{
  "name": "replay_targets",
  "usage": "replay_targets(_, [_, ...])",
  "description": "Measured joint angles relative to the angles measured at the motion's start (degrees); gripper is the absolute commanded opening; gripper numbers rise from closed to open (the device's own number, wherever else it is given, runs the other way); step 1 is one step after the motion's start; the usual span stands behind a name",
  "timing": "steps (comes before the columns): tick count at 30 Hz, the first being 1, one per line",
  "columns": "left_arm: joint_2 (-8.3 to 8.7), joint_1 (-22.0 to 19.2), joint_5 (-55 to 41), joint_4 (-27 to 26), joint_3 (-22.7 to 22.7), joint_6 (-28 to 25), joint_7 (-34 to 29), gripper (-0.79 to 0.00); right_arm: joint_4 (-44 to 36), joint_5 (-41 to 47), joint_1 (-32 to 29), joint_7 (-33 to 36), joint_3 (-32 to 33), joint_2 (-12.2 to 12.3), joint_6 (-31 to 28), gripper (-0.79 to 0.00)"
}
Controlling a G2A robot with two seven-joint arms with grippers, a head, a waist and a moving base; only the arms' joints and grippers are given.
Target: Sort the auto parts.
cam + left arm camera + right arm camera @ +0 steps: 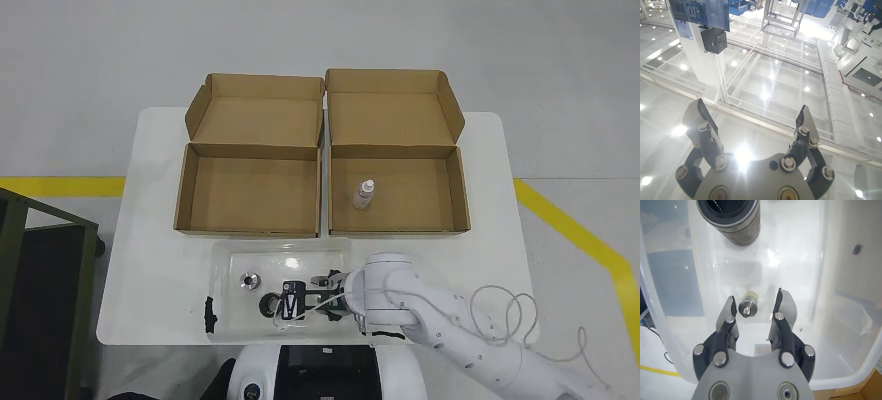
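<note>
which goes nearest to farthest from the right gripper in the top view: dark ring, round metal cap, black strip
From the right gripper:
1. dark ring, in the clear bin, just ahead of it.
2. round metal cap, farther along the bin.
3. black strip, on the table outside the bin.

Brown boxes [250,195], translucent white bin [795,279], dull grey bushing [743,232], white table [160,260]

Even overhead light is washing the white table [160,275] in top view, shadows falling soft. Ceiling lamps [763,95] are flaring in left wrist view, one starburst blooming at the base of the left gripper [752,106]. The clear bin [800,247] floor is throwing glare patches, probably lamp reflections.
</note>
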Motion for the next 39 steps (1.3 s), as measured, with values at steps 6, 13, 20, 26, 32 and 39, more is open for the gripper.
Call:
replay_targets(6, [0.00, 0.0, 0.0, 0.0, 0.0, 0.0, 0.0, 0.000, 0.6, 2.1, 2.4, 1.6, -2.2, 0.2, 1.6, -0.785])
replay_targets(13, [0.00, 0.0, 0.0, 0.0, 0.0, 0.0, 0.0, 0.000, -0.2, 3.1, 3.9, 1.6, -1.8, 0.4, 2.8, -0.785])
replay_targets(20, [0.00, 0.0, 0.0, 0.0, 0.0, 0.0, 0.0, 0.000, -2.0, -0.2, 2.2, -3.1, 2.2, 1.1, 6.8, -0.785])
replay_targets(26, [0.00, 0.0, 0.0, 0.0, 0.0, 0.0, 0.0, 0.000, -2.5, -2.2, 0.6, -5.2, 4.8, 1.6, 9.4, -0.785])
replay_targets(32, [0.00, 0.0, 0.0, 0.0, 0.0, 0.0, 0.0, 0.000, -3.2, -4.0, -0.8, -5.3, 7.3, 2.0, 12.2, -0.785])
replay_targets(39, [0.00, 0.0, 0.0, 0.0, 0.0, 0.0, 0.0, 0.000, -4.2, -4.8, -2.7, -5.0, 10.2, 2.6, 13.7, -0.785])
